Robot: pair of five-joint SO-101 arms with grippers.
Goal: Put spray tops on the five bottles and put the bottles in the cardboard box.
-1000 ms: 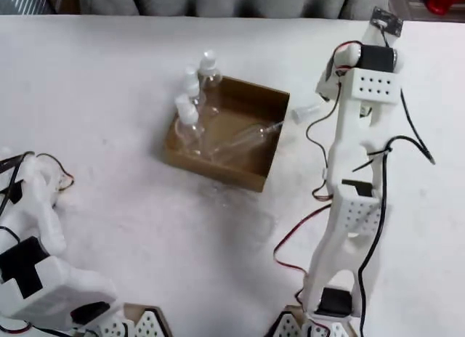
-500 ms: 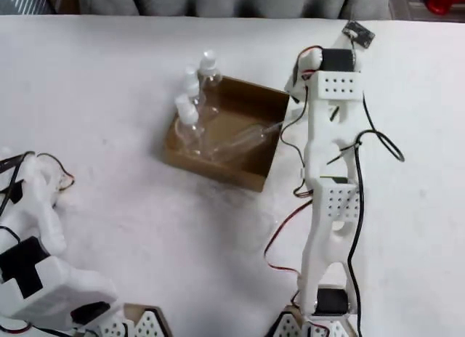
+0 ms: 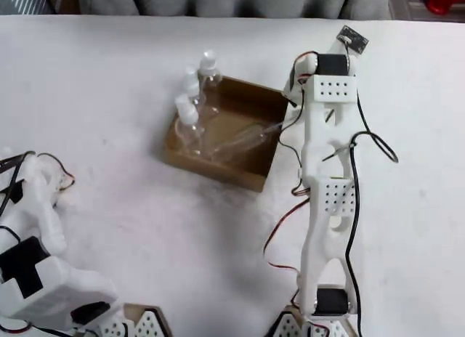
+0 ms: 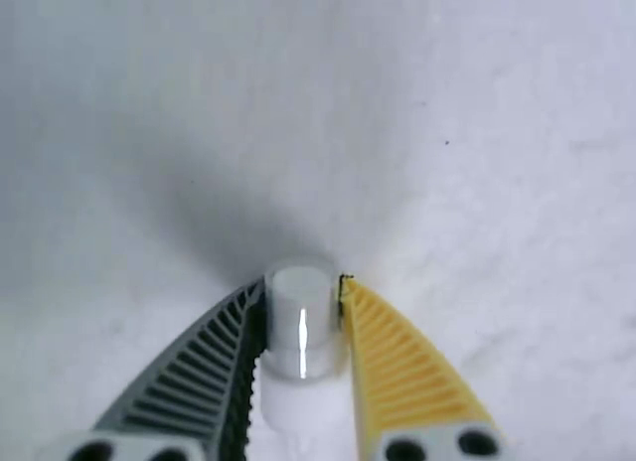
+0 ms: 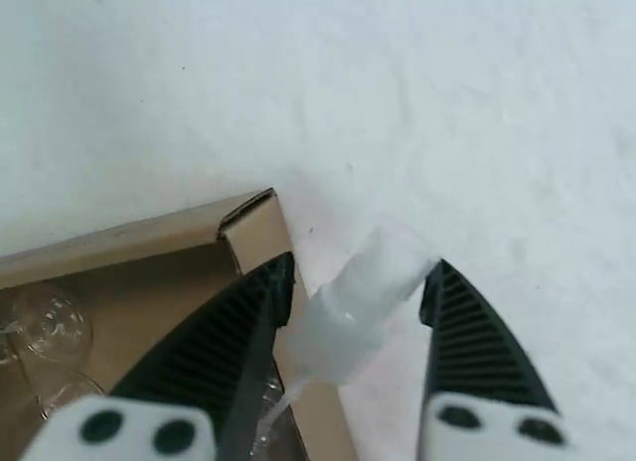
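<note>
A cardboard box sits mid-table. Three clear bottles with white spray tops stand along its left side, and a fourth bottle lies inside, its neck toward the right wall. My right arm stretches to the box's far right corner. My right gripper is open, with a black finger on each side of a white spray top beside the box corner; the top's thin tube runs down into the box. My left gripper is shut on a small white spray top with a clear cap, above bare table.
My left arm is folded at the near left corner. Loose red and black wires hang beside the right arm. White tabletop lies open to the left of and behind the box.
My right arm has swung left toward the box corner, covering the spray top that lay on the table there. The left arm and the bottles have not moved.
</note>
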